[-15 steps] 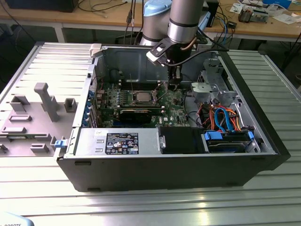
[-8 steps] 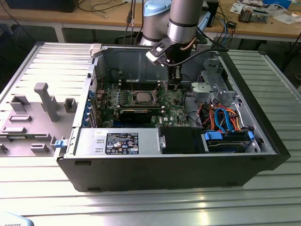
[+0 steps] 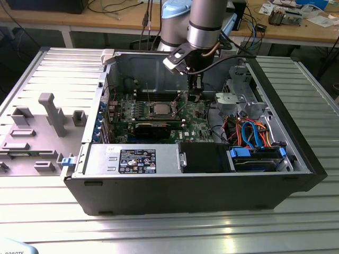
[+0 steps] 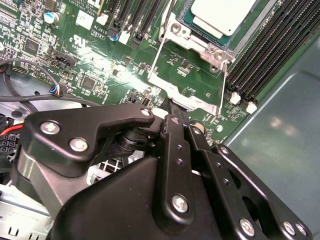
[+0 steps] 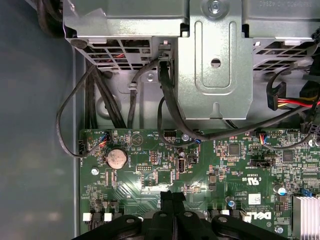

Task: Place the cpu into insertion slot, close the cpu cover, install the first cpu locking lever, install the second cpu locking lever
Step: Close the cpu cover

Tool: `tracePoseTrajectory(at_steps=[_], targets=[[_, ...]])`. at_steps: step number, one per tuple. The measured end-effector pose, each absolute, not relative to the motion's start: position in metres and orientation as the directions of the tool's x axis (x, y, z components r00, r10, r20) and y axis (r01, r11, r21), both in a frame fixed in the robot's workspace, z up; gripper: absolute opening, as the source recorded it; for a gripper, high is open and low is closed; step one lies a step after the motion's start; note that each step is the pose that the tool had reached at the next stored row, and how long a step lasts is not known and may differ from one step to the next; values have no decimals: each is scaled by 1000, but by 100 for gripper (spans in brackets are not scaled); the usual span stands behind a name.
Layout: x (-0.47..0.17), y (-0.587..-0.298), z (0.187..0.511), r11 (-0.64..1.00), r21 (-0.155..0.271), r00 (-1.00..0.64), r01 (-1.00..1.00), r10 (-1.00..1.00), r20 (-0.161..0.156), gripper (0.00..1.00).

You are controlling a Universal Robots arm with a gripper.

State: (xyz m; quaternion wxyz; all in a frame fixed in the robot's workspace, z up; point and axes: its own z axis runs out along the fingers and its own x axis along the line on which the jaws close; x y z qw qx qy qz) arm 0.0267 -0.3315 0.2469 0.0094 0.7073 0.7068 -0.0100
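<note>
cpu (image 4: 225,12) seated in insertion slot (image 4: 220,55), mid green board (image 4: 100,65). cpu cover (image 4: 186,95) apparently tilted open. End effector (image 4: 172,106) narrow, nothing held, just beside cover's free edge. Risk judged: thin edge slipped off, cover dropped back, wire levers (image 4: 154,57) bent.

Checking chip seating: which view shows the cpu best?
Second wrist view: the cpu is close, its silver top plain, though partly cropped. The exterior view shows it as a small grey square on the green board. The first wrist view faces the drive cage.
</note>
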Motion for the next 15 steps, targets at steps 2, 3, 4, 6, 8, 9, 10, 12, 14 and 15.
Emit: tracePoseTrajectory(at_steps=[2,3,4,6,8,9,10,12,14,15], targets=[[26,-332,247,-1,-1,1,1000,1000,-27,11],[26,-332,247,-1,-1,1,1000,1000,-27,11],[26,-332,247,-1,-1,1,1000,1000,-28,11],[25,-332,247,-1,-1,1,1000,1000,-28,11],[25,-332,247,-1,-1,1,1000,1000,-27,11],[24,-332,247,-1,-1,1,1000,1000,-27,11],[23,-332,247,-1,-1,1,1000,1000,-27,11],[23,-332,247,-1,-1,1,1000,1000,-27,11],[23,-332,247,-1,-1,1,1000,1000,-27,11],[23,-332,247,-1,-1,1,1000,1000,-27,11]])
